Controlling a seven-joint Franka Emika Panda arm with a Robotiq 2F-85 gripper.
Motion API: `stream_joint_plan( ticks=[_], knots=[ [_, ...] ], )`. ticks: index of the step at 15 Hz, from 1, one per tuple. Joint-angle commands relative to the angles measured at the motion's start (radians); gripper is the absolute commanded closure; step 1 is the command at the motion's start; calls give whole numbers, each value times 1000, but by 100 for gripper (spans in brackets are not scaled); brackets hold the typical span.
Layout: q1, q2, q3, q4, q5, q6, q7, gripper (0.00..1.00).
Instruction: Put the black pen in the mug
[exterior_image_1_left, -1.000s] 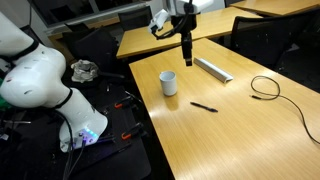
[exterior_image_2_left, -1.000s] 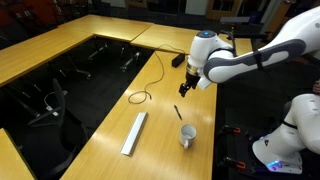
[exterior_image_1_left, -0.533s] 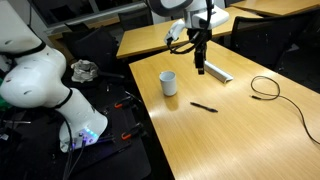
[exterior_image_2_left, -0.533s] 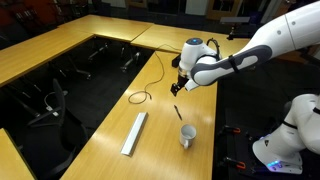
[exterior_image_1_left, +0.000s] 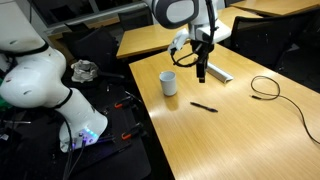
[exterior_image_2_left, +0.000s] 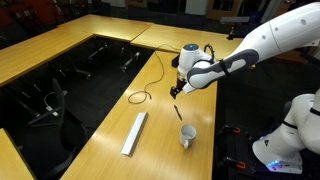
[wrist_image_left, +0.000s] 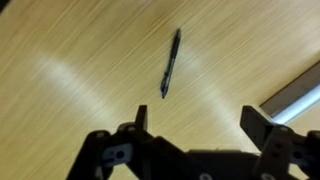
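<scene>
The black pen (exterior_image_1_left: 204, 106) lies flat on the wooden table, apart from the mug, and shows in both exterior views (exterior_image_2_left: 179, 111) and in the wrist view (wrist_image_left: 171, 64). The white mug (exterior_image_1_left: 168, 82) stands upright near the table's edge; it also shows in an exterior view (exterior_image_2_left: 187, 136). My gripper (exterior_image_1_left: 201, 74) hangs above the table between the mug and the grey bar, higher than the pen. In the wrist view its two fingers (wrist_image_left: 198, 122) are wide apart and empty, with the pen lying ahead of them.
A grey flat bar (exterior_image_1_left: 213, 68) lies on the table beyond the gripper; it also shows in an exterior view (exterior_image_2_left: 134, 133) and in the wrist view (wrist_image_left: 296, 96). A thin black looped cable (exterior_image_1_left: 265, 88) lies further along. The table's edge runs beside the mug.
My gripper has moved down and toward the pen, from high above the table to lower over it. Pen, mug and bar have not moved.
</scene>
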Motion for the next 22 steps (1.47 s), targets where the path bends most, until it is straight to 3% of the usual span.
stream_joint_plan(
  ticks=[1, 4, 9, 20, 21, 22],
  knots=[
    [9, 109, -27, 48, 44, 79, 7, 0],
    [16, 206, -43, 70, 110, 157, 33, 0],
    [36, 331, -77, 112, 140, 183, 50, 0],
    [106, 430, -117, 109, 149, 194, 122, 1],
    [121, 442, -123, 105, 143, 200, 137, 3],
    [129, 449, -122, 105, 149, 200, 144, 12]
  ],
)
